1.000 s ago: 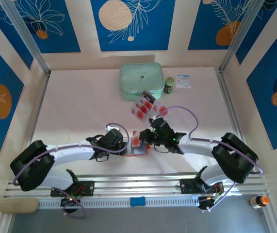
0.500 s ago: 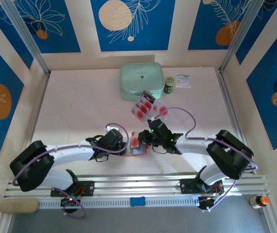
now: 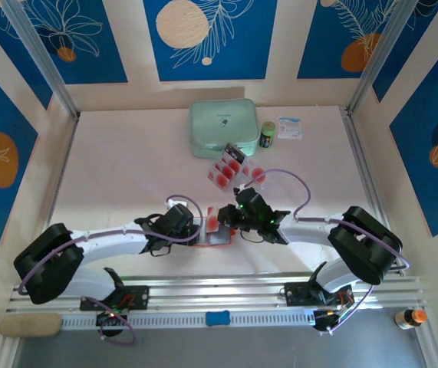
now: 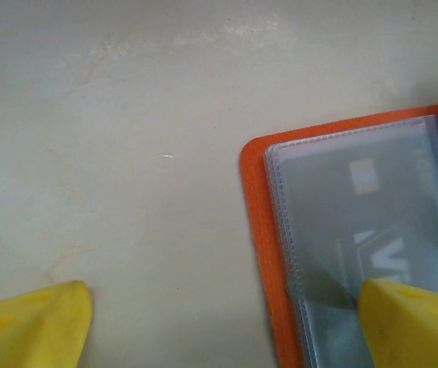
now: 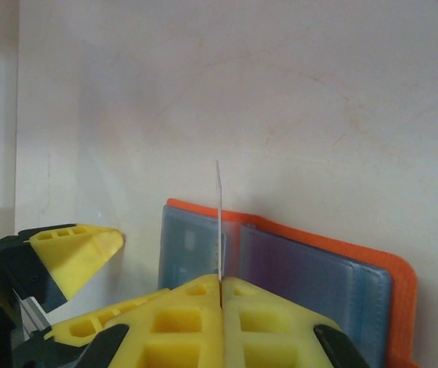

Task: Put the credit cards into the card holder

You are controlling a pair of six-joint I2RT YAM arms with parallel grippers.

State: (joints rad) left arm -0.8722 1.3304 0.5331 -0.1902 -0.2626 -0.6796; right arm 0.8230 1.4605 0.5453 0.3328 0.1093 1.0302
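Shifted slightly leftward since a second ago: right arm [image 3: 311, 228], elbow drawn in. Item: right gripper [image 5: 220, 285], fingers pressed together on one credit card [image 5: 219, 222], held edge-on and upright over the open card holder [image 5: 318, 264] just ahead of its fingertips. Item: left gripper [image 4: 222, 307], fingers spread wide, one fingertip [image 4: 410, 322] touching the holder's clear sleeve, the other over bare table [image 4: 126, 115]. Item: remaining credit cards [image 3: 230, 167], beyond the right gripper, close together.
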